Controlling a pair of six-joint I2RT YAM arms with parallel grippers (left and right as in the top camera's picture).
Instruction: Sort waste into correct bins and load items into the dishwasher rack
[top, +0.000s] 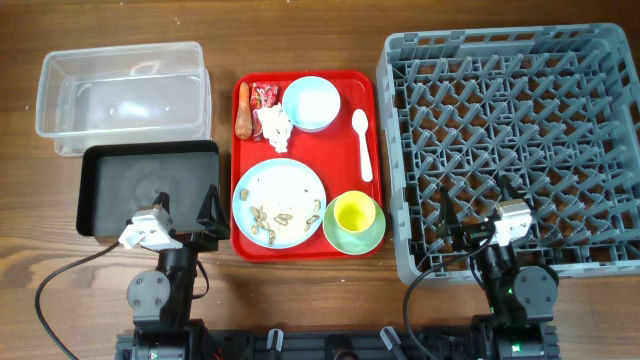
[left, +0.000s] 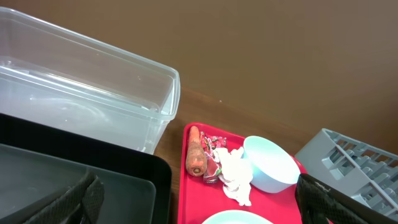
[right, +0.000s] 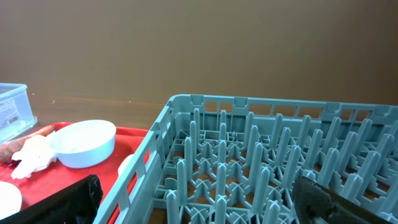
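Observation:
On the red tray (top: 345, 90) lie an orange carrot stub (top: 243, 110), a red wrapper (top: 265, 95), a white tissue (top: 273, 125), a light blue bowl (top: 311, 103), a white spoon (top: 363, 145), a light blue plate (top: 278, 190) with crumbs (top: 285, 214), and a yellow cup (top: 354, 212) on a pale green dish (top: 372, 238). The clear tub (top: 120, 95) and black tray (top: 150, 185) stand on the left, the grey rack (top: 515, 130) on the right. My left gripper (top: 187, 210) is open over the black tray's near right corner. My right gripper (top: 475, 208) is open over the rack's near edge.
The left wrist view shows the carrot (left: 196, 152), tissue (left: 236, 175), bowl (left: 268, 163) and tub (left: 93, 93) ahead. The right wrist view shows the rack's upright pegs (right: 261, 162) below the jaws. Cables trail over the brown table (top: 60, 290) near both arm bases.

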